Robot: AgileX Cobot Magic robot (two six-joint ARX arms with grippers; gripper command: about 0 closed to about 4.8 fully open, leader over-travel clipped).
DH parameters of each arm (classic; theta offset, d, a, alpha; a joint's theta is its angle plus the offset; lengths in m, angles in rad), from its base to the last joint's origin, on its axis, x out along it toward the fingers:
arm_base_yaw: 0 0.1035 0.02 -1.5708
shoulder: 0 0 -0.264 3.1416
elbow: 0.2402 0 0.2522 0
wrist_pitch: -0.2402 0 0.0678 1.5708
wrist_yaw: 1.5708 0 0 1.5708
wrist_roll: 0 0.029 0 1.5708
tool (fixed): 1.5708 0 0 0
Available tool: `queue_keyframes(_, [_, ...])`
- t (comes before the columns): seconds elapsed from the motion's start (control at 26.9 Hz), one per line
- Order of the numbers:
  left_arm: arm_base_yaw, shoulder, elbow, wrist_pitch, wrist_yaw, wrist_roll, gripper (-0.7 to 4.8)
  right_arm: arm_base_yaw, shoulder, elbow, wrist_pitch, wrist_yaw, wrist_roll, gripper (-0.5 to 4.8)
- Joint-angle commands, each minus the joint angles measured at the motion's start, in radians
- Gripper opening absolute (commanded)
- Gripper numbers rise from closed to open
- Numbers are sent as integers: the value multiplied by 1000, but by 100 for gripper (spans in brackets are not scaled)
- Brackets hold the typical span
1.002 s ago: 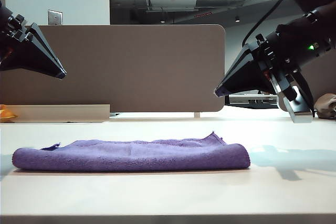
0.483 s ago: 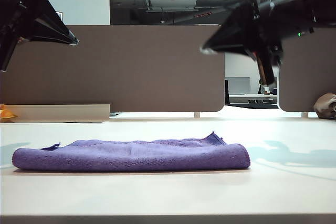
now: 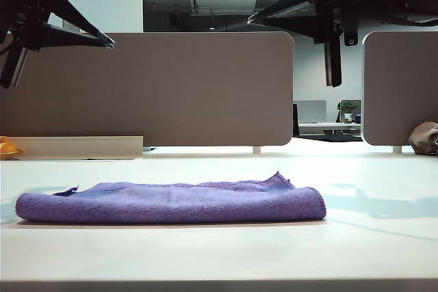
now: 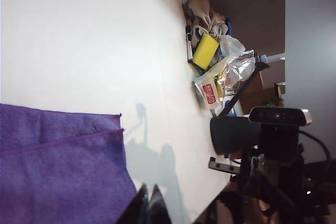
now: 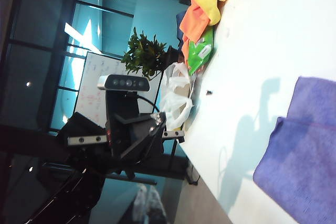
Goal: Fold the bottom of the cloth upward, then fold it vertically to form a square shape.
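Your white table (image 3: 383, 251) carries the cloth (image 3: 171, 202), folded flat left of centre. Your left gripper (image 3: 106, 42) and right gripper (image 3: 254, 18) hang high above its two ends, both with jaws closed on nothing

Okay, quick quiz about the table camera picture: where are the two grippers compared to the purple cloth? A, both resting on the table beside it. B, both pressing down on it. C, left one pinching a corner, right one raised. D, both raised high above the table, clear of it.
D: the left gripper and right gripper hang near the top of the exterior view, shut and empty, while the cloth lies folded on the table.
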Motion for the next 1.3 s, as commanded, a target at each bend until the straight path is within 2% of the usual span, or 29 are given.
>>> queue_keyframes(0.04, [-1, -3, 3, 20, 8, 110, -6, 1, -3, 3, 37, 10, -83, -1])
queue_keyframes(0.11, [-1, -3, 3, 20, 8, 140, -5, 0, -3, 3, 37, -20, -162, -1])
queue_keyframes(0.3, [0, -3, 3, -17, -23, 253, -6, 1, -3, 3, -18, -47, -243, -1])
queue_keyframes(0.48, [0, -5, 8, -175, -175, 364, -6, -12, -4, 3, -151, 0, -348, 0])
queue_keyframes(0.67, [0, -5, 92, -433, -351, 588, -6, -23, -5, 5, -296, 78, -460, 0])
queue_keyframes(0.71, [0, -5, 138, -513, -431, 647, -6, -23, -6, 8, -364, 131, -505, 1])
queue_keyframes(0.78, [0, -5, 185, -569, -487, 670, -6, -23, -12, 10, -447, 197, -550, 2])
queue_keyframes(1.08, [0, -3, 194, -565, -478, 670, -6, -22, -27, 173, -989, 406, -888, 34])
queue_keyframes(1.15, [0, -2, 194, -567, -478, 669, -6, -20, -26, 209, -1075, 435, -916, 76])
queue_keyframes(1.23, [0, 2, 194, -573, -478, 669, -6, -20, -27, 219, -1109, 454, -923, 163])
queue_keyframes(1.26, [0, 11, 193, -589, -477, 669, -6, -20, -24, 219, -1133, 455, -923, 237])
queue_keyframes(1.3, [-1, 24, 193, -605, -475, 669, -6, -20, -18, 218, -1150, 455, -923, 289])
